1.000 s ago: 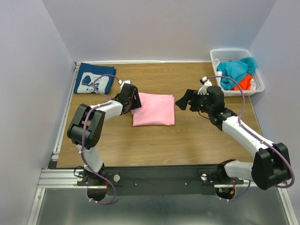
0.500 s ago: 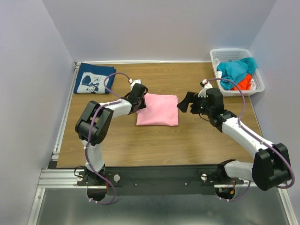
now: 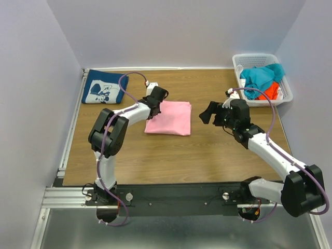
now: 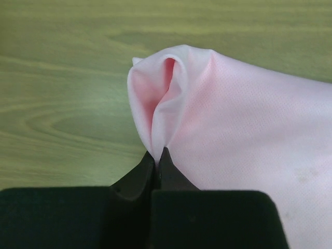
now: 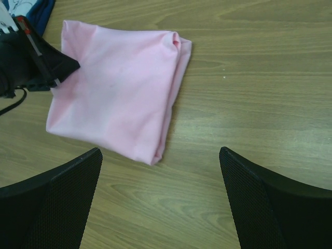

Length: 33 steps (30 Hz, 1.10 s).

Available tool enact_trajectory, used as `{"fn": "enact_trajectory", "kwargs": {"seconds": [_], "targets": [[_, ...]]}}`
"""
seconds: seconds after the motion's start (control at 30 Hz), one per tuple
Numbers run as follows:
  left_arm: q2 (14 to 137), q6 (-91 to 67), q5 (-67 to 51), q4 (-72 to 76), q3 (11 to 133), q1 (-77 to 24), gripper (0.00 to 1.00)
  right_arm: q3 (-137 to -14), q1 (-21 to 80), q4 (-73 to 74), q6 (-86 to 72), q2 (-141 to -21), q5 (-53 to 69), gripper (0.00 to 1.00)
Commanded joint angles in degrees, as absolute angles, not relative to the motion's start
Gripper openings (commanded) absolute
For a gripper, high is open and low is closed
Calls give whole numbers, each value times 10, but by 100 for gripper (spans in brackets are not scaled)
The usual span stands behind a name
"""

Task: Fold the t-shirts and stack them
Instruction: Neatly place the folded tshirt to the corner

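From above, the folded pink t-shirt [image 3: 171, 118] lies mid-worktop [image 3: 171, 155], and the navy t-shirt [image 3: 104, 86] sits in the far left corner. Left wrist: the left end effector [image 4: 157, 155] pinches the pink t-shirt's edge. Right wrist: the right end effector [image 5: 161, 202] stands wide beside it.

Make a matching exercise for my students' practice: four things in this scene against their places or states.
Things:
1. pink tee
2. navy tee
3. basket
4. right gripper

Places or states:
a. open, holding nothing
b. far left corner
c. far right corner
d. pinched by the left gripper

Pairs: 1-d, 2-b, 3-c, 4-a
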<state>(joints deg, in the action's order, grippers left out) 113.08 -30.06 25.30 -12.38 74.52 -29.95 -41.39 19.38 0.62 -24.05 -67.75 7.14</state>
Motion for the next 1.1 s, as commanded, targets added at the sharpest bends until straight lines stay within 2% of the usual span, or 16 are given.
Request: {"fn": "enact_trajectory", "kwargs": {"seconds": [0.0, 0.13, 0.23, 0.47, 0.63, 1.07], "targets": [[1134, -220, 313, -118, 777, -264, 0, -401, 192, 25, -235, -649, 35, 100], [1140, -143, 323, -101, 809, -240, 0, -396, 192, 26, -239, -628, 12, 100], [1156, -91, 374, -101, 848, -229, 0, -392, 192, 25, -237, -613, 5, 100], [1164, 21, 368, -93, 915, -165, 0, -387, 192, 25, -234, -597, -29, 100], [1174, 120, 370, -67, 945, -125, 0, -391, 192, 26, -221, -610, -29, 100], [1208, 233, 364, -48, 1027, -70, 0, -404, 192, 26, -208, -666, -43, 100]]}}
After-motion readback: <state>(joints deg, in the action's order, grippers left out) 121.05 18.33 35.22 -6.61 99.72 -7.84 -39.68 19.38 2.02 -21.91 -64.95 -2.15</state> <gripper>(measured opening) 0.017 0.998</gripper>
